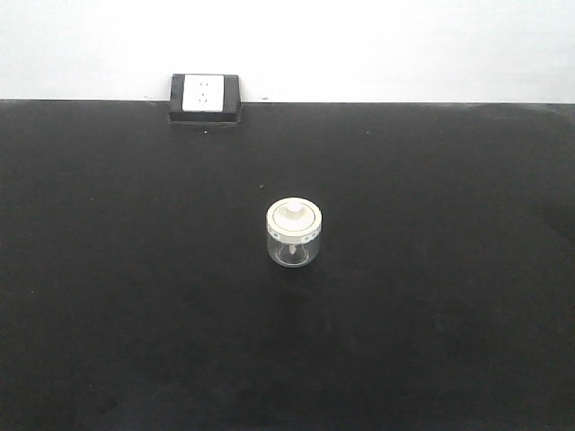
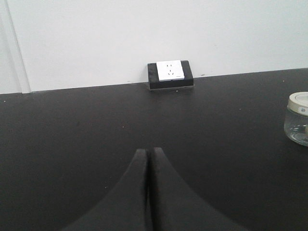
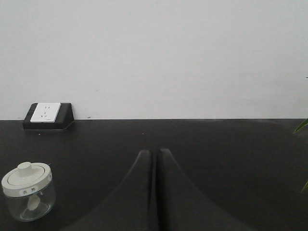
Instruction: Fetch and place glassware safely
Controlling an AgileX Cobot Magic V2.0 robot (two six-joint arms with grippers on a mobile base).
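I see the glass jar point(image 1: 294, 234) standing alone near the middle of the black table point(image 1: 108, 314), well apart from the socket block point(image 1: 205, 99) at the far edge by the wall. From the left wrist view the jar point(image 2: 298, 118) sits off to the right; from the right wrist view it point(image 3: 27, 191) sits low on the left, so it lies between my two arms. The left gripper point(image 2: 148, 153) has its fingers pressed together, holding nothing; the right gripper point(image 3: 156, 155) is likewise closed and empty.

I judge the jar light, rigid, smooth and breakable, so slippery under the pads. The cream-white lid point(image 1: 294, 217) with its knob point(image 1: 294, 211) may only rest on top, so I would grip the glass wall below the lid, from the side. The jar stands upright, its axis vertical and the knob pointing up; being round, it offers no preferred side.
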